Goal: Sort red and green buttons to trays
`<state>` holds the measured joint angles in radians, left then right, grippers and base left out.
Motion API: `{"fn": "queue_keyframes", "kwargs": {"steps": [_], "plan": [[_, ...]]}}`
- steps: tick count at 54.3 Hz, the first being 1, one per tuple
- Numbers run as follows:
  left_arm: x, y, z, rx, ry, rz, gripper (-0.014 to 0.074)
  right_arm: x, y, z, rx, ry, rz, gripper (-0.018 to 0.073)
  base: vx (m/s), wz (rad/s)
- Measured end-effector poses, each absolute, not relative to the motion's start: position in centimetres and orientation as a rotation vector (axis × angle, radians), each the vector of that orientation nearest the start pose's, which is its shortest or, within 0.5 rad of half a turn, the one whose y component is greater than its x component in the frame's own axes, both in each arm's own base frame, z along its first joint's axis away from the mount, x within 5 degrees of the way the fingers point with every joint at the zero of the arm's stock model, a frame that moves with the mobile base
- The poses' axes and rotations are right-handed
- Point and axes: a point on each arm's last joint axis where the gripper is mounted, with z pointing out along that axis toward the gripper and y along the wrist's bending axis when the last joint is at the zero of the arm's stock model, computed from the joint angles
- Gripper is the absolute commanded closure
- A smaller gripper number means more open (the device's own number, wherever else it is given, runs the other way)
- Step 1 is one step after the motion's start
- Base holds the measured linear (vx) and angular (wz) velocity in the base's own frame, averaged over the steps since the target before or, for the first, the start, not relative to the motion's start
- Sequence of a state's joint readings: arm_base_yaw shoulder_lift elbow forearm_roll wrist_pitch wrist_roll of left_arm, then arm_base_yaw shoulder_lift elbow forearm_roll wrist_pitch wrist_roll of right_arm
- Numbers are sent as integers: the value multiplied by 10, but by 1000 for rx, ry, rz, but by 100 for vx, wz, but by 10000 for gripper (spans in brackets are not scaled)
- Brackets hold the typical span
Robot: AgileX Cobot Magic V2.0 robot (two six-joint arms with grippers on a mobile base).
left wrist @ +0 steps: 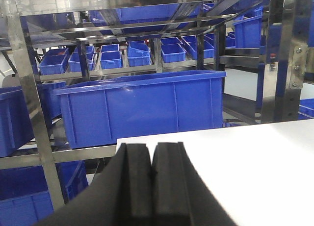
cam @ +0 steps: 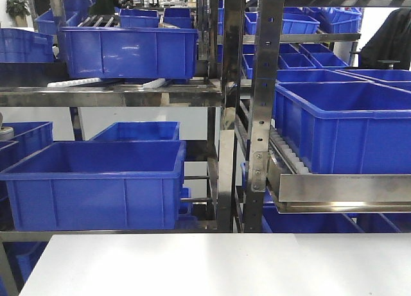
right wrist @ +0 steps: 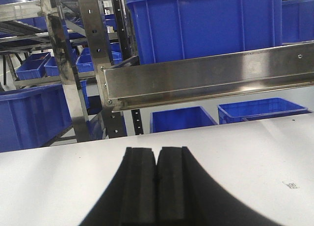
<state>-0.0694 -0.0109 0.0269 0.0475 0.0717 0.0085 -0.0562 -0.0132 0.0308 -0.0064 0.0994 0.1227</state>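
Pressing its black pads together, the left end effector [left wrist: 151,155] is hovering by the white counter's [left wrist: 245,167] edge, holding nothing. The right end effector [right wrist: 157,157] is likewise closed and empty above the counter. Blue crates [cam: 96,183] are sitting on steel racks [cam: 228,116] behind. No view is showing buttons or trays. A small printed mark [right wrist: 292,185] is unreadable.

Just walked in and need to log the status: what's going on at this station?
Nothing is being handled at this moment. The left gripper and the right gripper are both shut and empty, pointing across the white table. No buttons or trays show in any view; only blue crates on steel racks stand beyond it.
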Motion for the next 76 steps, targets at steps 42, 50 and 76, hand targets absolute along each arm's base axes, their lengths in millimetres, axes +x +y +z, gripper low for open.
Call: {"fn": "queue_keyframes", "kwargs": {"steps": [42,50,76], "plan": [[57,-4,198,96,1566,-8,603,57,-3,194,138,1595,46,569,0,0],[57,-4,200,95,1543,-9,603,57,-3,196,137,1581,47,568,0,0],[51,-4,232,-13,1253,-149,599,56,-3,213,131,1465,54,568,0,0]]}}
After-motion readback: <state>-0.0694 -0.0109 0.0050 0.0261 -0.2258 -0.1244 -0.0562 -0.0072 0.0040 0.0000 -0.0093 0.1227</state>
